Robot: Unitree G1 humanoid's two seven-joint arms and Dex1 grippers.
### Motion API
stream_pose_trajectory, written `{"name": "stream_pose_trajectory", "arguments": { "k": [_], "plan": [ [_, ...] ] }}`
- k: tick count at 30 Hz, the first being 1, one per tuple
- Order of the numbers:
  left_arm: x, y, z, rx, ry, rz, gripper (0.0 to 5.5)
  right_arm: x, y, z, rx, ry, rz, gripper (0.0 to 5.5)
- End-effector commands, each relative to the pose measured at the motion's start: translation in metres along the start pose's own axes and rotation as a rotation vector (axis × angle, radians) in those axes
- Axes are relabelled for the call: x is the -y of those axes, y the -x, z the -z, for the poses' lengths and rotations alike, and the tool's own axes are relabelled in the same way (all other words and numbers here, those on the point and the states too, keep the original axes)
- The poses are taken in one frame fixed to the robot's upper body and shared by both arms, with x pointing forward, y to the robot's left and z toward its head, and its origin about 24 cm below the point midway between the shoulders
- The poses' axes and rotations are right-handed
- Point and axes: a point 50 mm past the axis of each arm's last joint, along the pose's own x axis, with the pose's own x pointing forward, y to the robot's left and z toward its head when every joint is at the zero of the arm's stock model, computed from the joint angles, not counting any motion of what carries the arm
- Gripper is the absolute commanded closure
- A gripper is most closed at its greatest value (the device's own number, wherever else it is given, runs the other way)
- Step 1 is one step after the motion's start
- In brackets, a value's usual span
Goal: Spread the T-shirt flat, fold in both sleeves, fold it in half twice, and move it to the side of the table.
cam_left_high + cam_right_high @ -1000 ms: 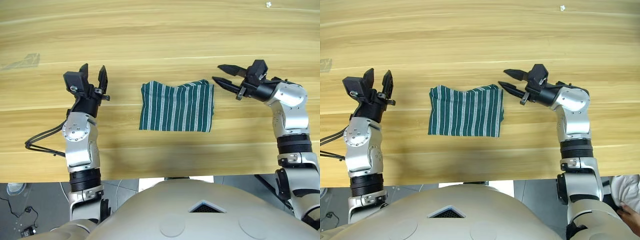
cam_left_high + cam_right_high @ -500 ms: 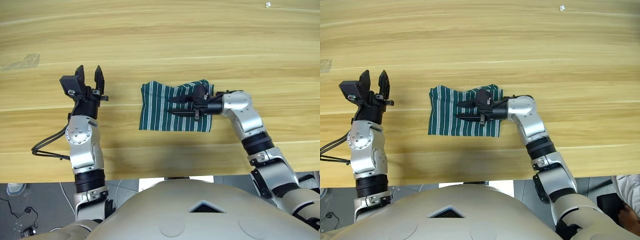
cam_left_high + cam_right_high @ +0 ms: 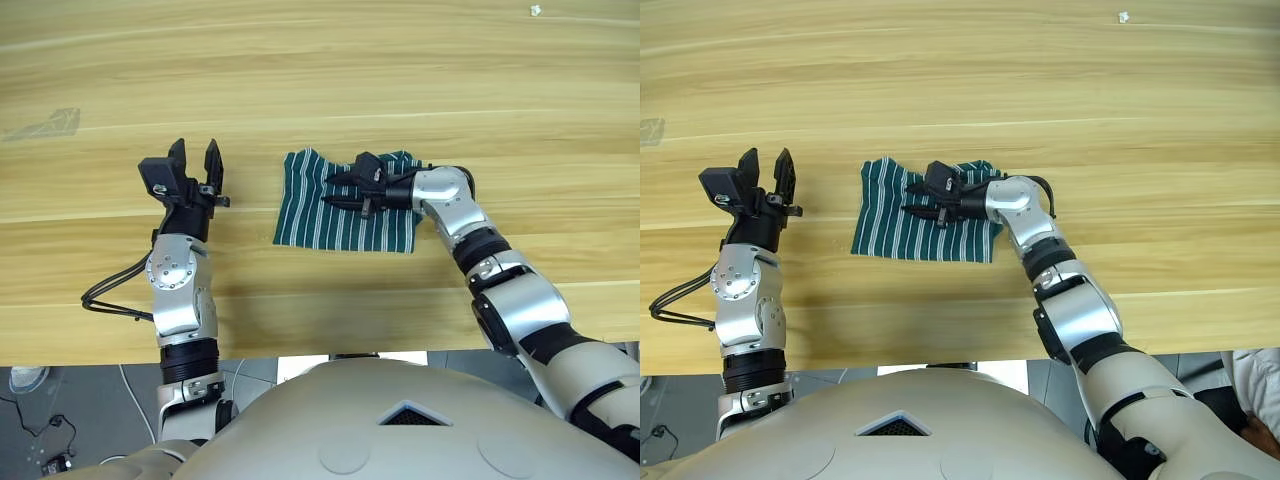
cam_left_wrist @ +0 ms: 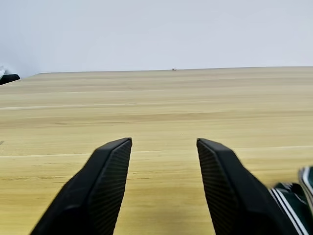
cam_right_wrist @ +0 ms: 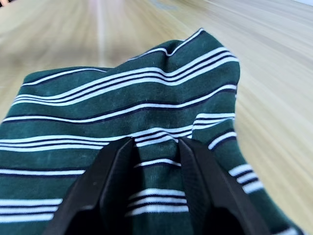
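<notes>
1. A second earlier the right gripper had hung off the T-shirt's 3 o'clock edge with its fingers spread. It had since swung in over the cloth, and its tips pointed toward 9 o'clock above the far half.
2. Its fingers had come down and pressed on the striped fabric.
3. The T-shirt's near edge had pulled slightly toward 12 o'clock, and its near-left corner had crept toward 9 o'clock.
4. The left gripper had drifted a little toward the T-shirt. It stood just off the cloth's 9 o'clock side with its fingers spread, holding nothing and not touching the fabric.
5. The T-shirt was dark green with thin white stripes, folded into a compact rectangle. It lay on the wooden table around the middle, toward the 6 o'clock edge. Its far edge was rumpled where the gripper pressed on it.
</notes>
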Motion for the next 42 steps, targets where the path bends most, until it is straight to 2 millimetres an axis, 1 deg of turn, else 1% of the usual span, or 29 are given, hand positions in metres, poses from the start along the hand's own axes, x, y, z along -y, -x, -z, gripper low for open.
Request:
{"name": "stream_pose_trajectory", "arguments": {
  "k": [1,2,3,6,8,9,10,12,13,14,17,19,21,23,26,28,30,32,33,35,37,39,40,42],
  "plan": [
    [0.002,-0.001,-0.001,0.002,0.001,0.011,3.04,-0.002,0.006,0.025,-0.129,-0.060,0.035,3.78],
    [0.002,-0.001,-0.001,0.001,0.001,0.012,3.04,-0.002,0.008,0.027,-0.148,-0.065,0.044,3.78],
    [0.003,-0.001,-0.001,0.001,0.003,0.015,3.04,0.002,0.011,0.033,-0.179,-0.112,0.094,3.78],
    [0.004,0.000,-0.002,0.010,0.006,0.006,3.04,0.015,0.024,0.043,-0.214,-0.277,0.295,3.78],
    [0.004,0.001,-0.006,0.022,0.006,0.000,3.04,0.031,0.042,0.048,-0.165,-0.409,0.521,3.78],
    [0.004,0.003,-0.007,0.026,0.006,-0.005,3.04,0.038,0.055,0.051,-0.131,-0.463,0.650,3.78],
    [0.004,0.004,-0.008,0.028,0.002,-0.006,3.04,0.045,0.071,0.056,-0.090,-0.528,0.810,3.78],
    [0.005,0.006,-0.010,0.029,-0.002,-0.012,3.04,0.047,0.095,0.067,-0.050,-0.598,1.006,3.78],
    [0.006,0.007,-0.011,0.032,0.002,-0.023,3.04,0.039,0.107,0.078,-0.037,-0.622,1.100,3.78],
    [0.007,0.008,-0.011,0.034,0.007,-0.031,3.04,0.031,0.115,0.085,-0.033,-0.631,1.157,3.78],
    [0.012,0.011,-0.010,0.029,0.014,-0.034,3.04,0.004,0.131,0.101,-0.022,-0.674,1.294,3.78],
    [0.015,0.012,-0.010,0.025,0.017,-0.030,3.04,-0.011,0.142,0.104,-0.008,-0.687,1.387,3.78],
    [0.016,0.014,-0.010,0.021,0.015,-0.029,3.04,-0.017,0.147,0.102,0.000,-0.684,1.427,3.78],
    [0.017,0.014,-0.009,0.017,0.013,-0.029,3.04,-0.021,0.148,0.100,-0.001,-0.685,1.429,3.78],
    [0.020,0.013,-0.009,0.014,0.016,-0.026,3.04,-0.022,0.148,0.094,0.011,-0.662,1.430,3.78],
    [0.021,0.012,-0.009,0.015,0.019,-0.020,3.04,-0.020,0.146,0.083,0.049,-0.597,1.413,3.78],
    [0.025,0.010,-0.010,0.033,0.021,-0.015,3.04,-0.009,0.145,0.052,0.219,-0.420,1.399,3.78],
    [0.032,0.004,-0.016,0.075,0.017,-0.004,3.04,0.003,0.146,0.014,0.414,-0.207,1.383,3.78],
    [0.036,0.000,-0.019,0.099,0.011,0.001,3.04,0.006,0.146,0.000,0.484,-0.130,1.371,3.78],
    [0.046,-0.010,-0.029,0.161,0.004,0.011,3.04,0.011,0.142,-0.021,0.600,-0.028,1.337,3.78],
    [0.061,-0.021,-0.045,0.251,-0.003,0.033,3.04,0.012,0.138,-0.040,0.702,0.066,1.288,3.78],
    [0.075,-0.030,-0.057,0.316,-0.031,0.066,3.04,0.014,0.133,-0.046,0.743,0.107,1.250,3.78],
    [0.082,-0.033,-0.058,0.333,-0.044,0.082,3.04,0.014,0.130,-0.043,0.763,0.088,1.237,3.78],
    [0.090,-0.036,-0.053,0.341,-0.066,0.099,3.04,0.008,0.125,-0.032,0.771,0.047,1.235,3.78]
  ]
}}
